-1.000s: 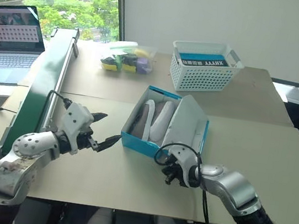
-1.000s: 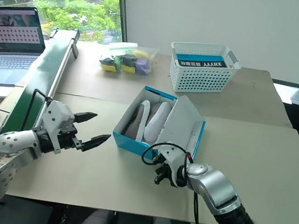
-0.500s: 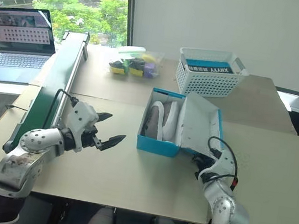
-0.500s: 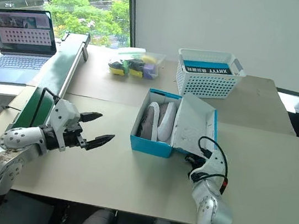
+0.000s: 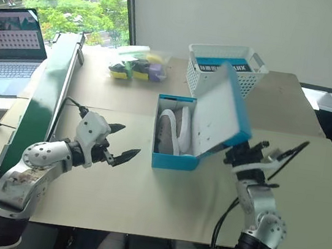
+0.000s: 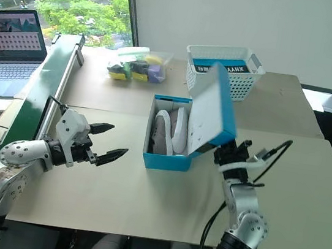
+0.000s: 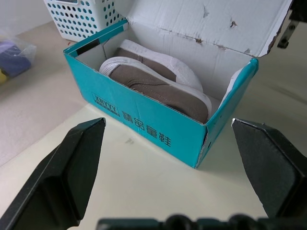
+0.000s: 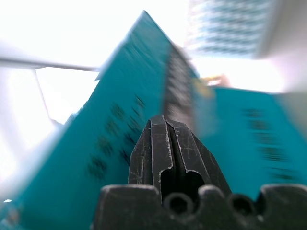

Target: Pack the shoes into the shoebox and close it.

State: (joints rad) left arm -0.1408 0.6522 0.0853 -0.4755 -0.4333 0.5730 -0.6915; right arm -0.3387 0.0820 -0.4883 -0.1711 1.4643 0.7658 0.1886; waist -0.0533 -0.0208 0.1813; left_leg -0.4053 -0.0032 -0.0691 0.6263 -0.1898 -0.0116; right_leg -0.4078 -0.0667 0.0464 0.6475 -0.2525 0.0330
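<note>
Up comes the right gripper (image 5: 236, 154) from the tabletop, and with it the lid (image 5: 220, 110) of the shoebox (image 5: 176, 158), which lay open flat a moment ago and now stands tilted above the box. Its 2 fingers are pressed together, tips against the lid's teal outer face. Inside the box, mid-table, the 2 shoes (image 5: 173, 129) lie side by side. Off to the box's left the left gripper (image 5: 123, 141) hovers, fingers spread wide, holding nothing. A white basket (image 5: 212, 78) sits behind the box.
</note>
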